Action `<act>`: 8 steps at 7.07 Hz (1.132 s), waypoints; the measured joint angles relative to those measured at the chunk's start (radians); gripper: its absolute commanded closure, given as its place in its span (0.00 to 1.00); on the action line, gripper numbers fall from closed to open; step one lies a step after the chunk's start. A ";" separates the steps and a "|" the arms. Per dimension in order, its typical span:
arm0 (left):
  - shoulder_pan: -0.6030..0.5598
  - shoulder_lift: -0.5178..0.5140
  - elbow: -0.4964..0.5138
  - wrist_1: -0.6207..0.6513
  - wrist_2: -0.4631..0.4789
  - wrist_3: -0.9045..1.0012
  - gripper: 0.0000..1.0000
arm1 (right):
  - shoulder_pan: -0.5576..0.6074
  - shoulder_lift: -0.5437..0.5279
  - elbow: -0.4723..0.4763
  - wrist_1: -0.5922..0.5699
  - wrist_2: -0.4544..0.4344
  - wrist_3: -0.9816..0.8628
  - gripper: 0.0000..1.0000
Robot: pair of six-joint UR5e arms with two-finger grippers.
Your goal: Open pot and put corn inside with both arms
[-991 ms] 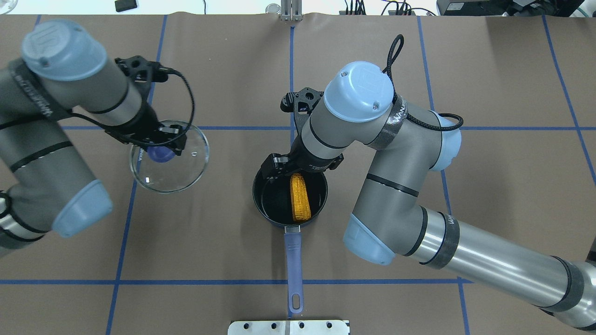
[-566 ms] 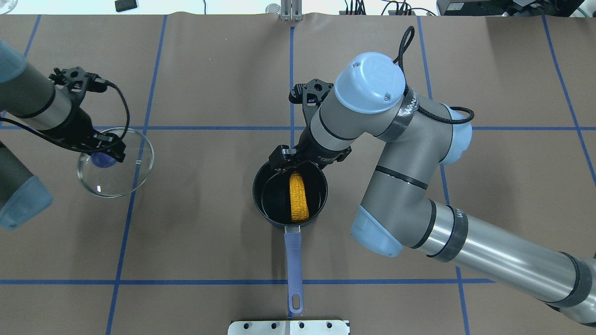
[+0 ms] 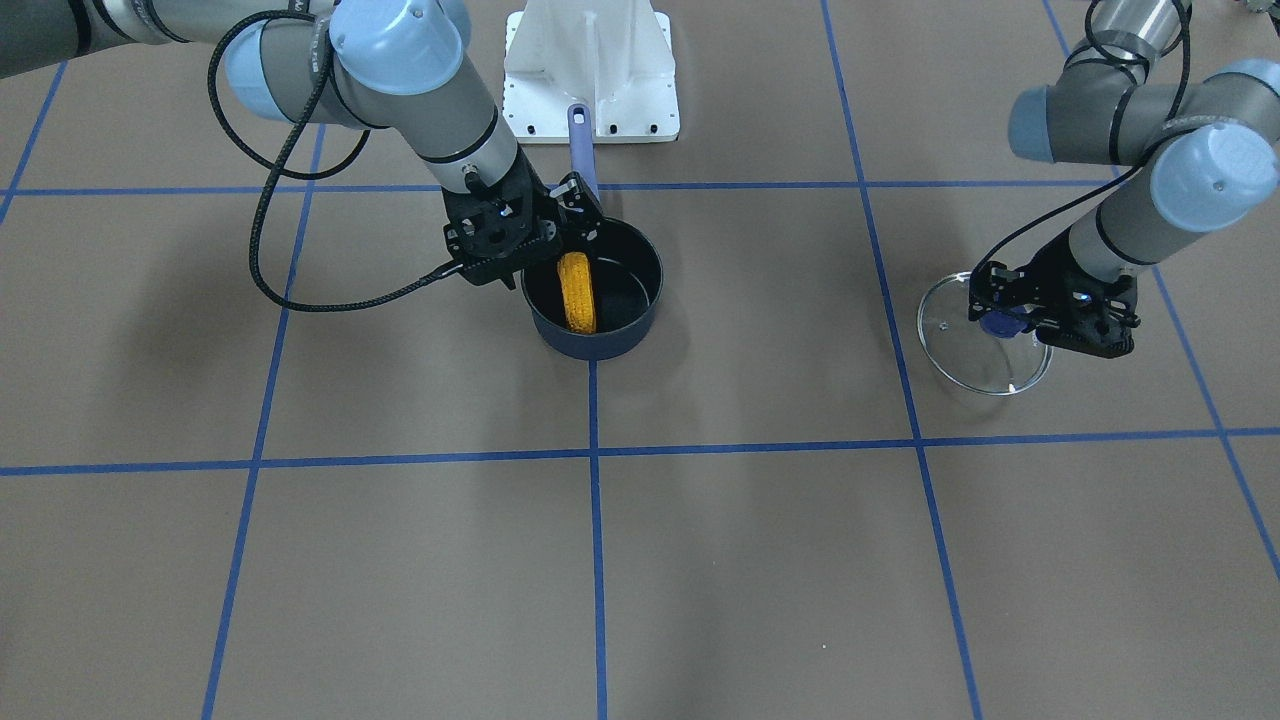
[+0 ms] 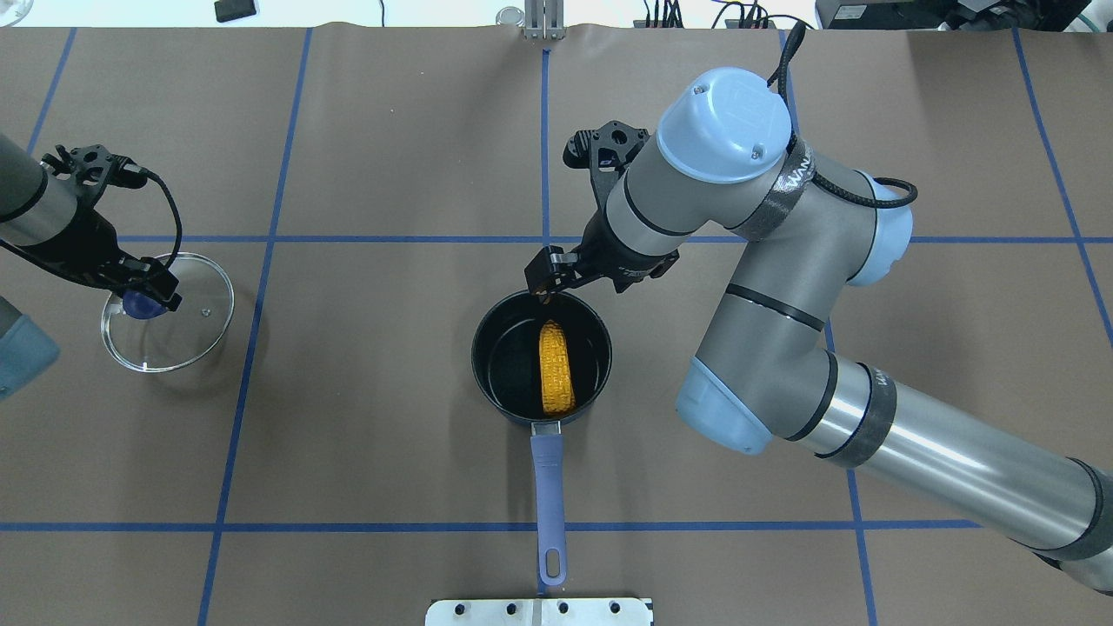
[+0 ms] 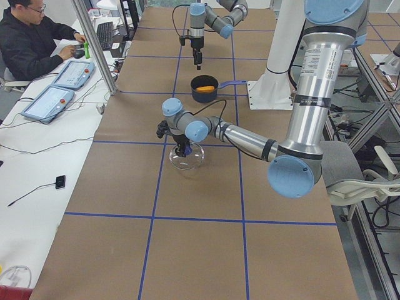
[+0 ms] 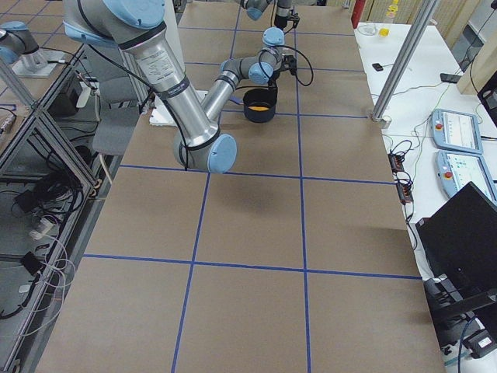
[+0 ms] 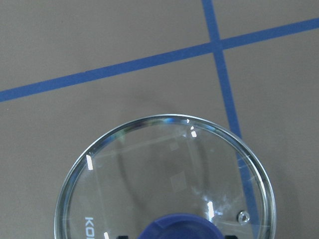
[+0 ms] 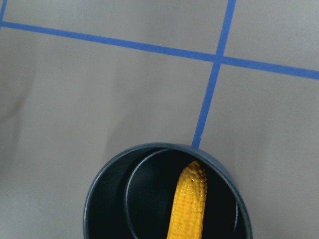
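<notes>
Two grippers: left gripper (image 4: 142,302) clamps the lid (image 4: 187,326) knob near left edge; right gripper (image 4: 546,283), spread and empty, above pot (image 4: 477,352) containing corn (image 4: 556,378).

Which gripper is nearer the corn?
Right. The right gripper hovers at the rim of the pot, beside the corn; the left gripper is far off, at the lid knob.

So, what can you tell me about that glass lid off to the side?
The lid is a round disc of clear glass with a thin metal rim, a purple-blue knob, a small vent hole and pale lettering. It is off the pot, far out on the robot's left. The left gripper clamps its knob; whether the rim touches the table is unclear.
</notes>
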 measured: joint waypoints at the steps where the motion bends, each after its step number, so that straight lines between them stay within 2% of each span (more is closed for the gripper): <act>1: -0.001 0.000 0.023 -0.034 -0.006 -0.003 0.01 | 0.002 0.000 0.000 0.000 0.000 0.000 0.00; 4: -0.013 0.005 0.029 -0.053 -0.010 -0.006 0.01 | 0.022 0.001 0.001 -0.001 -0.001 0.000 0.00; 6: -0.134 0.061 0.015 -0.056 -0.029 0.036 0.01 | 0.101 -0.019 0.009 -0.014 0.001 -0.010 0.00; 8: -0.297 0.150 0.016 -0.056 -0.030 0.223 0.01 | 0.184 -0.091 0.057 -0.058 0.005 -0.072 0.00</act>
